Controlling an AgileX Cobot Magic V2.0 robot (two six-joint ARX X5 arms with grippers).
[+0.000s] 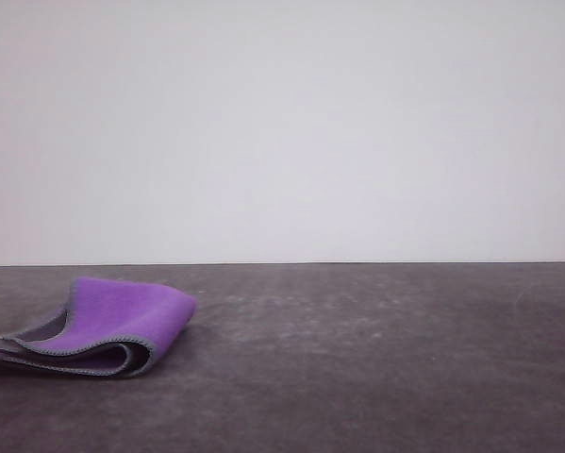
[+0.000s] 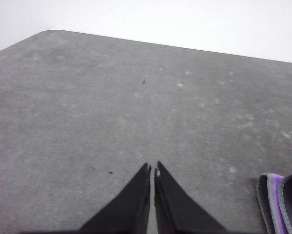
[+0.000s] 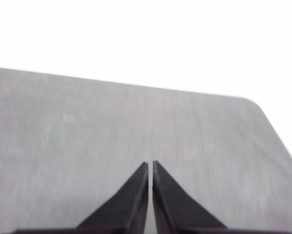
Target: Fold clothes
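No text, label, brand, number or sign can be read anywhere in these views, neither on the surfaces nor on any object shown.

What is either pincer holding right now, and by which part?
Nothing. The left pincer and right pincer are both shut on nothing above the table; the folded purple cloth lies free.
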